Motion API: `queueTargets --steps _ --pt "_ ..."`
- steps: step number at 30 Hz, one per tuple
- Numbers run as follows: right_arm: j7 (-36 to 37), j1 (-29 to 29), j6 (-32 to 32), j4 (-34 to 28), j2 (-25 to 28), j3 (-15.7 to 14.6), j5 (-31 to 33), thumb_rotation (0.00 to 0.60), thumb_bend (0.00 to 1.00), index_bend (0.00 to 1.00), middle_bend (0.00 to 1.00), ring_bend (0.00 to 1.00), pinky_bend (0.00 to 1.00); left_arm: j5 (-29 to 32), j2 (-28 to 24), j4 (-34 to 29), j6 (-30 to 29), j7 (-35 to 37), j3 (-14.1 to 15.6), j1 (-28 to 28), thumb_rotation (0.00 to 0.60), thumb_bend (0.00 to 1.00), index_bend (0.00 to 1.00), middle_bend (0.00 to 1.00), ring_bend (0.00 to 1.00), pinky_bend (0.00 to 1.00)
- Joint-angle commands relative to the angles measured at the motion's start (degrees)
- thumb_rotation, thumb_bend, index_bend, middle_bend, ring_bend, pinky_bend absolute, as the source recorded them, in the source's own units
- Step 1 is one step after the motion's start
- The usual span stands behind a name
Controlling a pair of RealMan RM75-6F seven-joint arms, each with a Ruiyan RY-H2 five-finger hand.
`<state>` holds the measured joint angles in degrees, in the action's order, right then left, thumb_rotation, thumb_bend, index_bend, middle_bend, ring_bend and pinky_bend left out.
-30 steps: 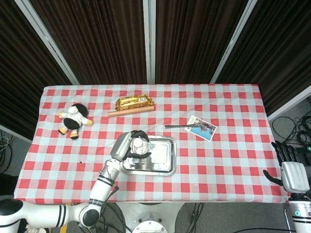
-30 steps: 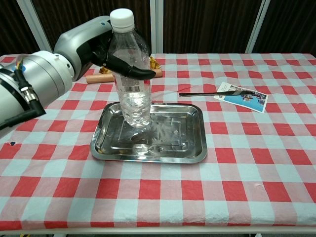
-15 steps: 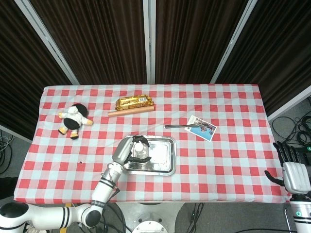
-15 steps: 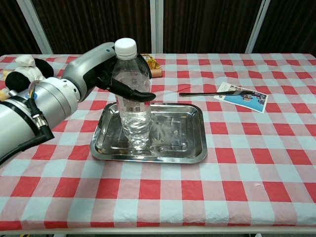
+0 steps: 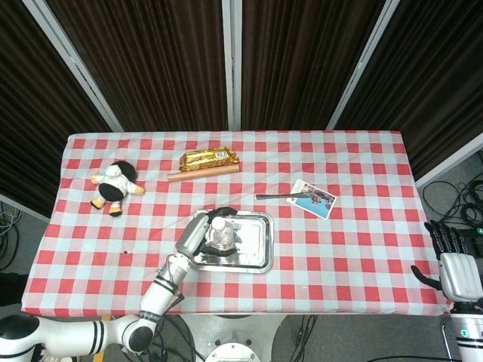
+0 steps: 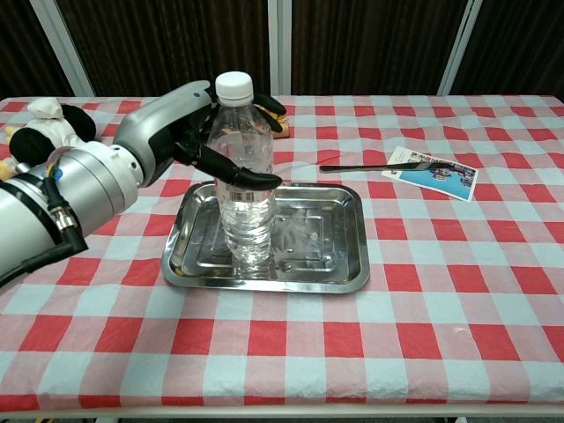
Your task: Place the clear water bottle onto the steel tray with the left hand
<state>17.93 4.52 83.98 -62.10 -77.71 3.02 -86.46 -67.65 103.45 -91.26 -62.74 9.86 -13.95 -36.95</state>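
Note:
The clear water bottle (image 6: pixel 247 211) with a white cap stands upright on the left part of the steel tray (image 6: pixel 326 238). My left hand (image 6: pixel 189 132) wraps around its upper half, thumb across the front and fingers reaching past the far side. From the head view, the bottle (image 5: pixel 219 235) sits inside the tray (image 5: pixel 256 245) with my left hand (image 5: pixel 195 237) against its left side. My right hand (image 5: pixel 456 268) hangs off the table's right edge, fingers apart, holding nothing.
A plush toy (image 5: pixel 115 185) lies at the far left. A gold packet (image 5: pixel 208 157) and a wooden stick (image 5: pixel 202 174) lie behind the tray. A dark utensil (image 6: pixel 352 166) and a picture card (image 6: pixel 432 170) lie to the tray's right.
My left hand has lowered the bottle from above the tray until its base rests on the tray. The fingers behind the bottle now show past its right side.

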Motion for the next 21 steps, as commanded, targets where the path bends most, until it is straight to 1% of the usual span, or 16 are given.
queueTargets --steps 1,3,10,19,21 --pt "-0.5 0.2 -0.1 -1.0 0.4 0.2 0.0 0.600 0.15 0.07 0.05 0.00 0.00 -0.1 -0.7 -1.1 -0.2 0.0 -0.3 0.4 0.600 0.04 0.23 0.28 0.21 0.25" --pt "-0.8 0.2 -0.1 -1.6 0.6 0.2 0.1 0.600 0.15 0.07 0.05 0.00 0.00 -0.2 -1.4 -2.6 -1.0 -0.6 -1.0 0.6 0.600 0.03 0.20 0.26 0.20 0.23" --pt "-1.7 0.2 0.3 -3.2 1.1 0.0 -0.4 0.600 0.15 0.07 0.05 0.00 0.00 -0.2 -4.5 -9.0 -4.1 -5.1 -4.3 0.8 0.600 0.03 0.19 0.25 0.18 0.22" --pt "-2.4 0.2 0.3 -3.8 1.3 0.0 -0.5 0.600 0.15 0.07 0.05 0.00 0.00 2.7 -11.3 -16.9 -6.4 -10.4 -11.6 0.0 0.600 0.02 0.19 0.24 0.17 0.21" --pt "-2.4 0.2 0.3 -3.7 1.2 -0.1 -0.5 0.600 0.15 0.07 0.05 0.00 0.00 3.6 -13.6 -18.6 -7.7 -12.5 -13.0 0.4 0.600 0.05 0.19 0.24 0.17 0.21"
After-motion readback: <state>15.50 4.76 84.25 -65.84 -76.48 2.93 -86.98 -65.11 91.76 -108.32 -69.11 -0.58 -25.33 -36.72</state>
